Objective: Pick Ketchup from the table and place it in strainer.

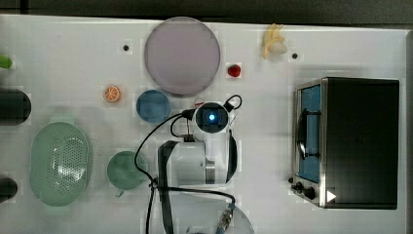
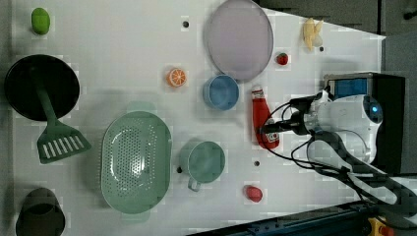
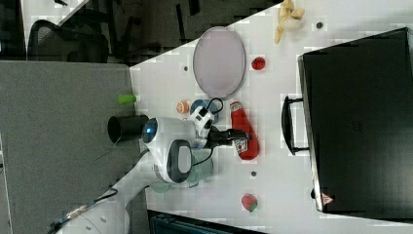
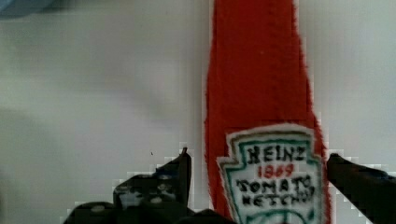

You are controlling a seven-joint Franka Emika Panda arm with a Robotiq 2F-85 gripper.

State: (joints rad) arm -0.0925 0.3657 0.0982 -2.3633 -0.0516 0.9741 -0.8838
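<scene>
Lying flat, Ketchup [image 2: 263, 118], cap toward purple plate [image 2: 239, 39]

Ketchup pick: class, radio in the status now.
Gripper open, fingers straddling the ketchup bottle at its label. Bottle lying flat on the table. Strainer empty; green cup sits between bottle and strainer.

A large grey round plate [image 2: 239, 39] lies near a small blue bowl [image 2: 221, 92], an orange half [image 2: 176, 77] and a strawberry [image 2: 282, 59]. A green cup [image 2: 204, 161] sits below the bowl in the left view; a black pan [image 2: 42, 86] holds a green spatula [image 2: 56, 140]. A peeled banana [image 2: 311, 32] lies above the black toaster oven [image 1: 358, 141].
</scene>
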